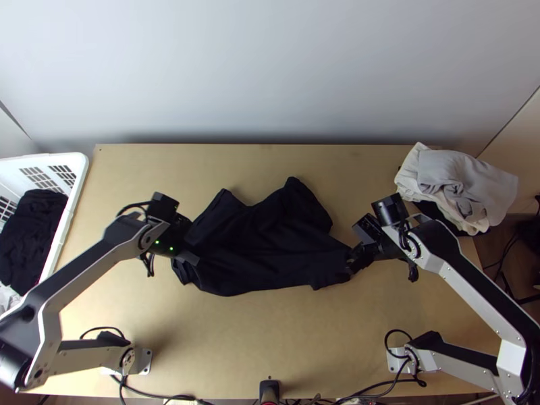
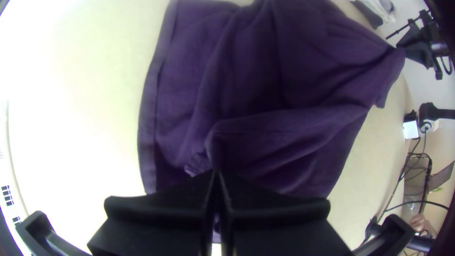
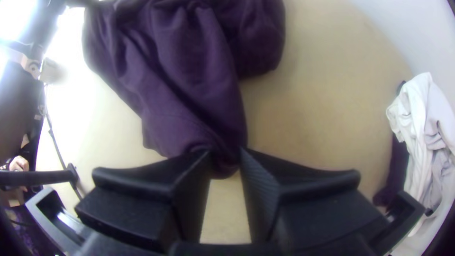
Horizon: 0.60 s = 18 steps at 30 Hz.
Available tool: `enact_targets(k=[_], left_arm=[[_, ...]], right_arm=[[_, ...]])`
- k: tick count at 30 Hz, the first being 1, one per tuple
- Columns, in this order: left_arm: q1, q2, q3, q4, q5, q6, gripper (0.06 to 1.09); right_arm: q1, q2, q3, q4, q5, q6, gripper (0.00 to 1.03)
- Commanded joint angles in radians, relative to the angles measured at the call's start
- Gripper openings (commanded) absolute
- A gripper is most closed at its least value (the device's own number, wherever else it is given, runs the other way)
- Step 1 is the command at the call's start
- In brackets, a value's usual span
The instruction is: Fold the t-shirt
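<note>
The dark t-shirt [image 1: 263,250] lies unevenly spread with folds and a bunched left end. In the top view my left gripper [image 1: 189,256] is at that end, and my right gripper [image 1: 352,262] is at the opposite end. In the left wrist view the left gripper [image 2: 215,174] has its fingers together on a gathered fold of the t-shirt [image 2: 284,71]. The right wrist view has the right gripper [image 3: 226,159] pinching a bunched end of the t-shirt [image 3: 189,85], cloth filling the narrow gap between its fingertips.
A white basket [image 1: 71,202] with dark cloth stands at the table's left edge. Light clothes [image 1: 466,182] are piled at the back right, with dark cloth under them. Bare wood [image 1: 270,344] lies in front of the t-shirt.
</note>
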Motion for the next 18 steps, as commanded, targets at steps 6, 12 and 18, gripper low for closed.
enact_targets(k=[6, 12, 18], left_arm=[[0.003, -0.221, 0.042, -0.016, 0.001, -0.088, 0.09], [0.014, -0.248, 0.025, -0.036, 0.001, -0.082, 0.09], [0.017, -0.248, 0.027, -0.038, 0.001, -0.082, 0.09]], right_arm=[[0.039, -0.094, -0.029, 0.057, 0.004, 0.041, 0.92], [0.245, -0.214, -0.041, 0.002, 0.06, 0.028, 0.94], [0.394, -0.217, -0.104, -0.019, 0.06, 0.0, 0.94]])
